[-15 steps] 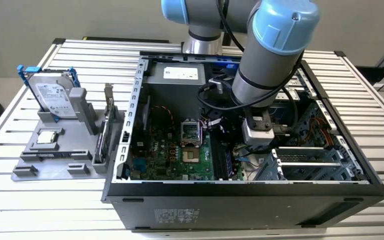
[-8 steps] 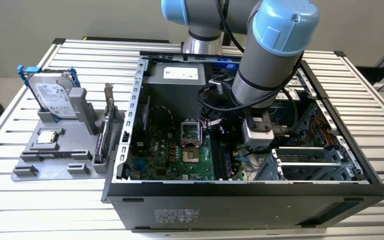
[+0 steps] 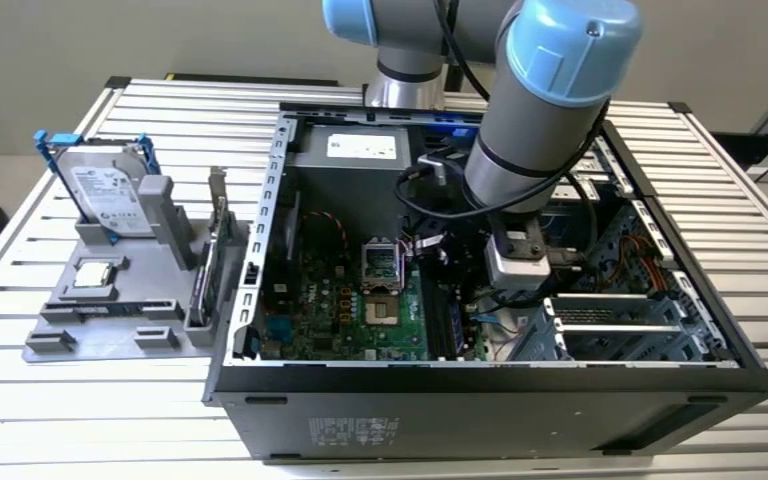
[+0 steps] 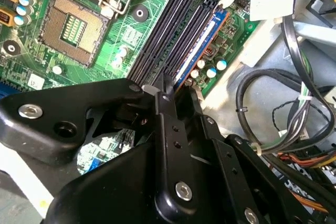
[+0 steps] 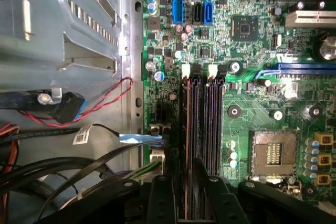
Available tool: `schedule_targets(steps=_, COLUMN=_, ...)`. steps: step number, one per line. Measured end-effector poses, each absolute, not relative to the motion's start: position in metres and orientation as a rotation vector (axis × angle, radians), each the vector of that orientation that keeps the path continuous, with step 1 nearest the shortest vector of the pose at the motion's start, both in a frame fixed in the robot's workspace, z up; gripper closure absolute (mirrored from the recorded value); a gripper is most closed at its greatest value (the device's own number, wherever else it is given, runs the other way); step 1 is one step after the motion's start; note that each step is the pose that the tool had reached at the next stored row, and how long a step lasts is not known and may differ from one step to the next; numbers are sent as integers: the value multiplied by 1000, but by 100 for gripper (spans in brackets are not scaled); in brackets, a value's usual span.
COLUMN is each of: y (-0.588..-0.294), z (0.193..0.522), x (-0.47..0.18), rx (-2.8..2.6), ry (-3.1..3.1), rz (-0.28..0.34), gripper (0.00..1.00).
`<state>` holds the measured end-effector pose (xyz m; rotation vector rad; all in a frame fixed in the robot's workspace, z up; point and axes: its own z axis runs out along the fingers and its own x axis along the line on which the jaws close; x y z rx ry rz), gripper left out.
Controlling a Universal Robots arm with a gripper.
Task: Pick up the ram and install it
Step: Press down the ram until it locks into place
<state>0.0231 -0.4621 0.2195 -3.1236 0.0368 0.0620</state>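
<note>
A robot arm (image 3: 531,120) reaches down into an open desktop computer case (image 3: 491,375) lying on its side on a slatted metal desk (image 3: 77,400). Its gripper (image 4: 165,95) hangs over the 4 dark memory slots (image 5: 202,129) just beside the empty CPU socket (image 5: 273,153), at one end of the slot row.

The ram (image 4: 202,43) appears to be the thin blue-edged stick standing on edge in the slot farthest from the CPU socket. The exterior view also shows it as a dark strip (image 3: 458,310) just beside the motherboard's edge. Its long axis runs parallel to the slots and to the nearest side of the CPU socket. Its thin edge faces up out of the case, and its contact edge faces down into the slot. The gripper sits over the end of the stick farthest from the white slot latches (image 5: 185,70). I cannot tell whether the gripper is closed on the stick or only resting above it, and I cannot tell whether the stick is fully seated.

Judging from this, the step in hand is pressing the ram home. To do it well:
- Push straight down along the slot line.
- Keep the stick upright, not leaning toward the CPU socket.
- Press evenly enough that both ends sink and the latches can close.
- Keep clear of the loose cables (image 4: 262,93) on the side away from the CPU socket.
</note>
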Motion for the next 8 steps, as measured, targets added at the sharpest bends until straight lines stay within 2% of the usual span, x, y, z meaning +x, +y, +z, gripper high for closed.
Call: schedule_targets(steps=8, y=-462, z=246, x=23, rx=-3123, ry=37, rz=62, gripper=0)
